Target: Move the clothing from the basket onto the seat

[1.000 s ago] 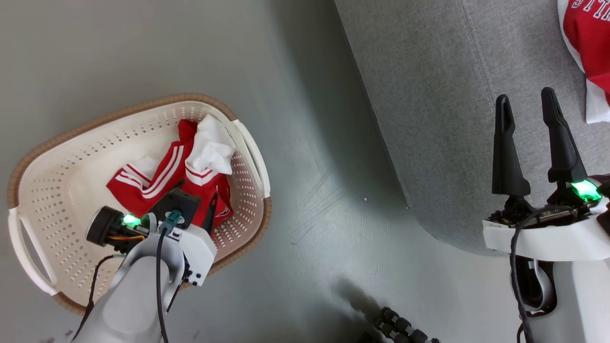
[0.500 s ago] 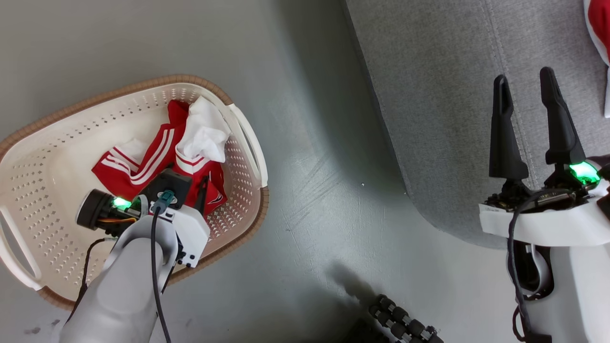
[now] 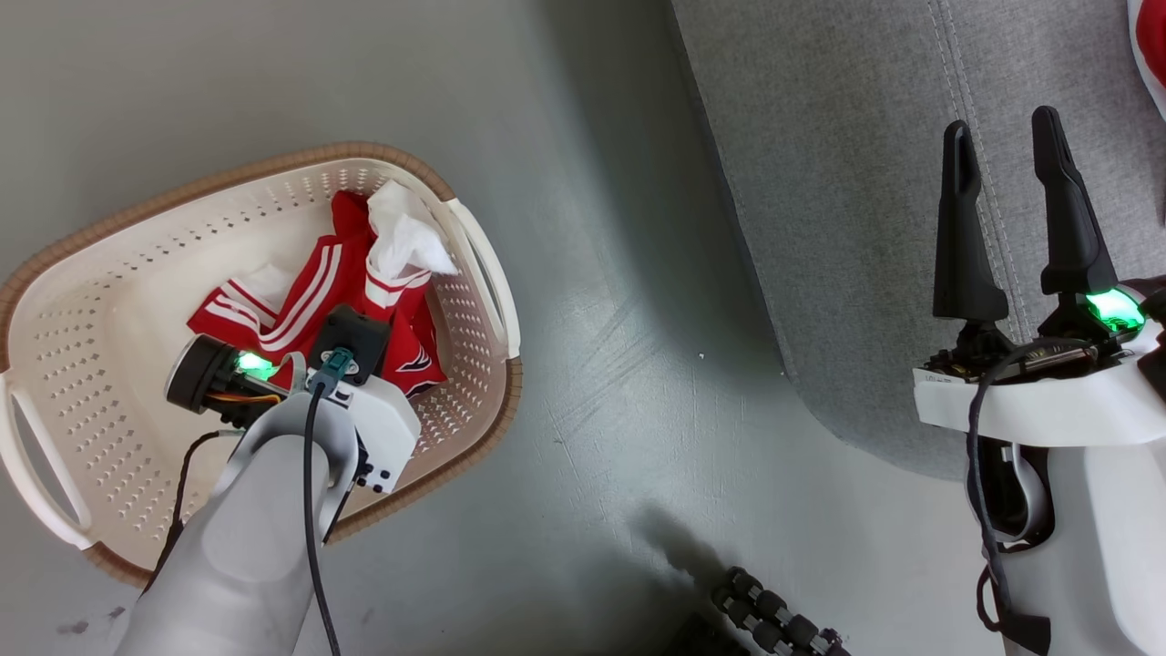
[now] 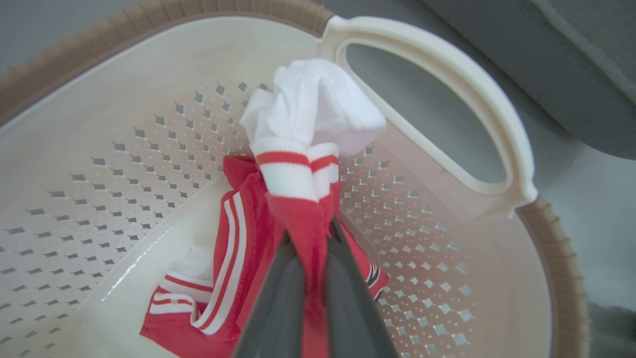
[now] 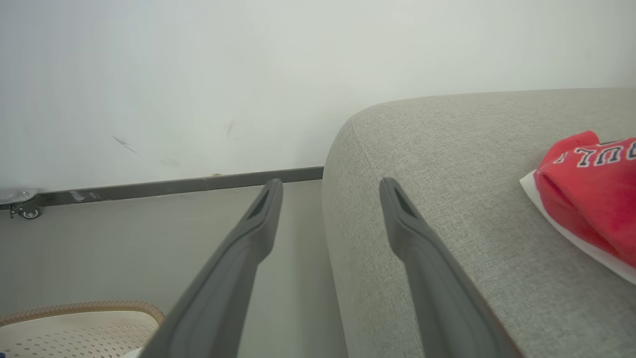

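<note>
Looked down on a smooth grey floor (image 3: 592, 273), backed in the right wrist view by a plain white wall (image 5: 198, 74) and a dark skirting strip (image 5: 174, 186). Found an oval cream plastic laundry basket (image 3: 109, 328) with perforated walls, a brown rim and looped side handles standing on that floor, apart from the seat with a strip of floor between. Contained a crumpled red garment (image 3: 310, 292) of soft fabric with white stripes and a bunched white end, heaped towards the handle nearer the seat. Saw the left gripper (image 4: 309, 233) reaching down into the laundry basket, both dark fingers pinched together on a fold of the red garment, with the white-banded end standing above the tips and the rest lying on the basket bottom. Found the right gripper (image 3: 999, 121) over the rounded edge of a large grey fabric-upholstered sofa (image 3: 838, 182) with a stitched seam, fingers spread wide, gripping nothing. Spotted a second red garment (image 5: 586, 184) with white trim and white block lettering lying on the sofa, apart from those fingers. Made out a dark ridged object (image 3: 774, 620) low in the head view; could not tell what.
</note>
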